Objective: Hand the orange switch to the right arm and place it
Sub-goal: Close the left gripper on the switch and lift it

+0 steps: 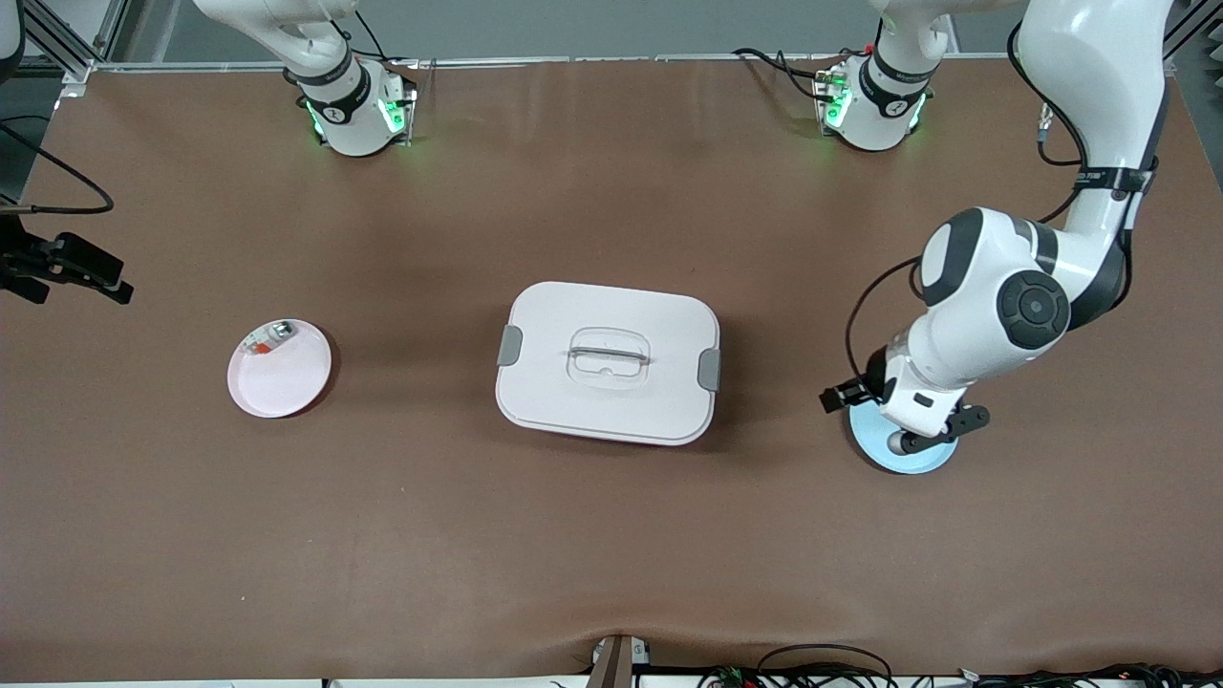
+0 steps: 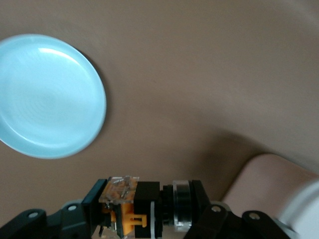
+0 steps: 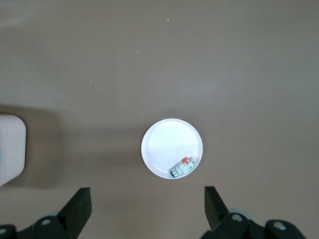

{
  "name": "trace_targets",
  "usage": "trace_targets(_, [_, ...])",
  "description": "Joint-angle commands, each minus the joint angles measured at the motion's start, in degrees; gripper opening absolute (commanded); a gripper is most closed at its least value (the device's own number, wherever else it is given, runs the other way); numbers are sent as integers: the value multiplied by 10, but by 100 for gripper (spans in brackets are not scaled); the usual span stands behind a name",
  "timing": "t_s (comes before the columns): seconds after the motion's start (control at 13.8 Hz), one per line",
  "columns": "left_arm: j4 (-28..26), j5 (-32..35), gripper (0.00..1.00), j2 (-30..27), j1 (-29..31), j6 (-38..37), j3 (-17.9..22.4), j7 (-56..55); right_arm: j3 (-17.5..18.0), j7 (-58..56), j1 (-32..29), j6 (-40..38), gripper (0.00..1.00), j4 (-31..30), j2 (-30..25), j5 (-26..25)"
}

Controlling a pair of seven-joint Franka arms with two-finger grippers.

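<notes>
The orange switch point(image 2: 127, 219), a stubby black body with orange clips and a clear round end, is clamped lengthwise between the fingers of my left gripper point(image 2: 147, 206). In the front view that gripper point(image 1: 903, 435) hangs over the edge of a light blue plate point(image 1: 932, 461) toward the left arm's end of the table, and the hand hides the switch. The blue plate point(image 2: 50, 94) has nothing on it. My right gripper point(image 3: 148, 206) is open and holds nothing, high above a white plate point(image 3: 167, 144). The front view does not show the right arm's base.
A pale pink-white plate point(image 1: 287, 382) toward the right arm's end carries a small silver-and-clear part point(image 1: 268, 336) with a red bit point(image 3: 182, 167). A white lidded box point(image 1: 608, 363) with grey latches stands mid-table between the two plates.
</notes>
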Motion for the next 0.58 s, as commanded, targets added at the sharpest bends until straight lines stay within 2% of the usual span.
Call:
trace_targets(0.0, [39,-56,0,1,-2,-37,-22,-54,1,2,7,-11,100,12,5,1])
trace_targets(0.36, [57,-77,0,8,-6,-40,-83,-184,2,4,37,-11,100,4,8,1])
trace_targets(0.51, [80,-129,0,14,-20,-40,-87,-224,2,16,75,-12,100,4,8,-2])
